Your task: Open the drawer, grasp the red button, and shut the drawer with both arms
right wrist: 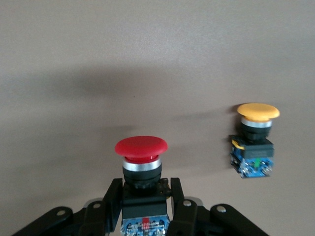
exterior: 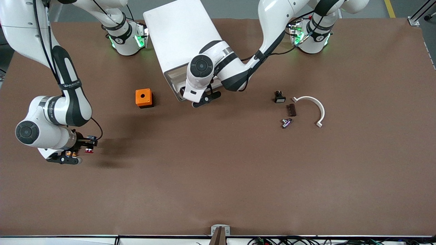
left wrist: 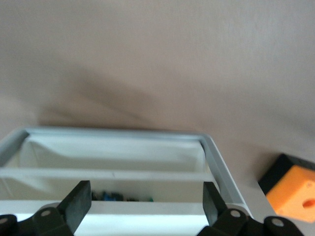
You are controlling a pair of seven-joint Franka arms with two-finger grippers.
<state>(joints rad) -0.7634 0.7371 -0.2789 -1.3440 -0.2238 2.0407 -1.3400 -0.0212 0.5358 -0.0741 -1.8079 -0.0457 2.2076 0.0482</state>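
Observation:
My right gripper is shut on the red-capped button and holds it just above the table at the right arm's end. In the right wrist view the fingers clamp the button's black body, red cap outward. The white cabinet stands near the table's edge. My left gripper is at its front, open, with nothing between the fingers. The drawer's off-white front strip lies between them, and a narrow gap above it shows dark small parts inside.
An orange-yellow-capped button lies on the table beside the held one. An orange cube with a hole sits beside the cabinet, also in the left wrist view. A black part, brown piece, metal piece and white curved piece lie toward the left arm's end.

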